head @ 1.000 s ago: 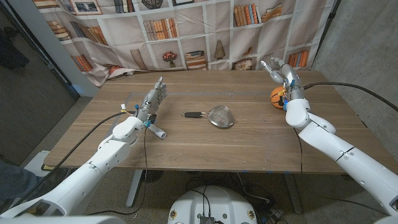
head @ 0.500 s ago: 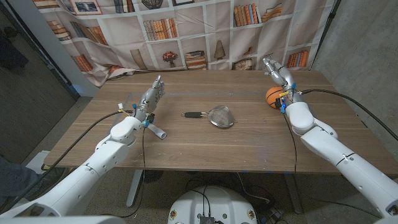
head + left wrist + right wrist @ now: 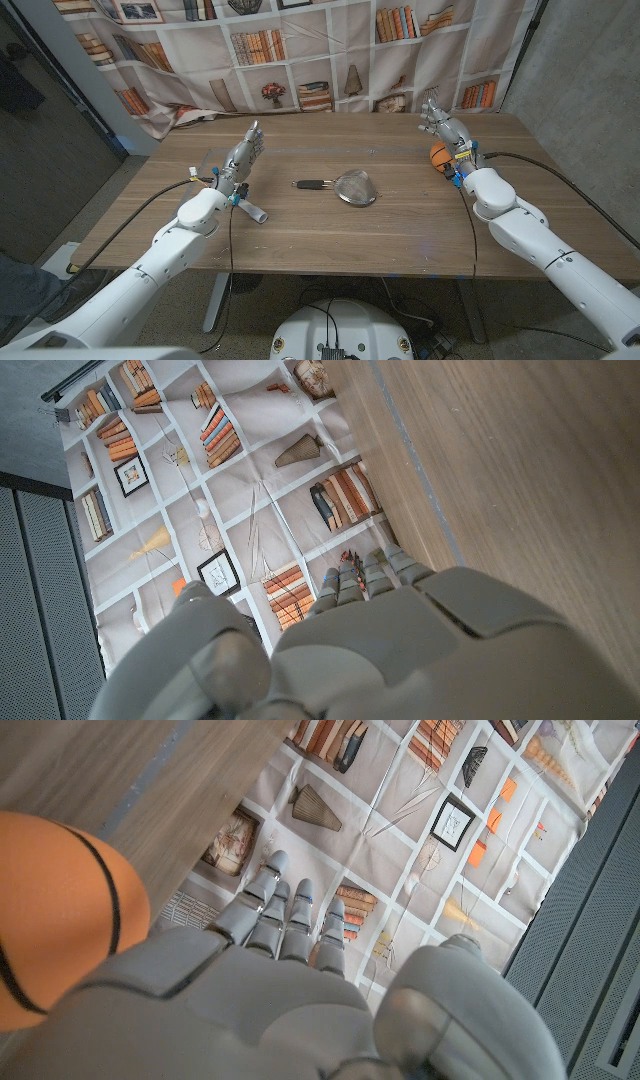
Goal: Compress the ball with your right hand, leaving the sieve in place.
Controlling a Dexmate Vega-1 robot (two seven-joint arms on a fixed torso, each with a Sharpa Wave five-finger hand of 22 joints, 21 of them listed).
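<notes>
An orange ball with black seams (image 3: 440,155) (image 3: 55,910) sits at the far right of the wooden table (image 3: 330,235). My right hand (image 3: 447,128) (image 3: 290,980) stands just beside and above the ball, fingers spread and holding nothing. A metal sieve with a black handle (image 3: 352,187) lies near the table's middle, well clear of that hand. On the left side my left hand (image 3: 243,158) (image 3: 380,640) stands with its fingers raised and apart, holding nothing.
A small white cylinder (image 3: 255,212) lies on the table near my left wrist. A bookshelf-print backdrop (image 3: 300,50) hangs behind the far edge. A cable (image 3: 560,160) runs off my right arm over the table's right side.
My right hand has shifted left and nearer the ball, with the forearm swinging inward. The left arm and sieve have stayed put; the ball has moved slightly left.
</notes>
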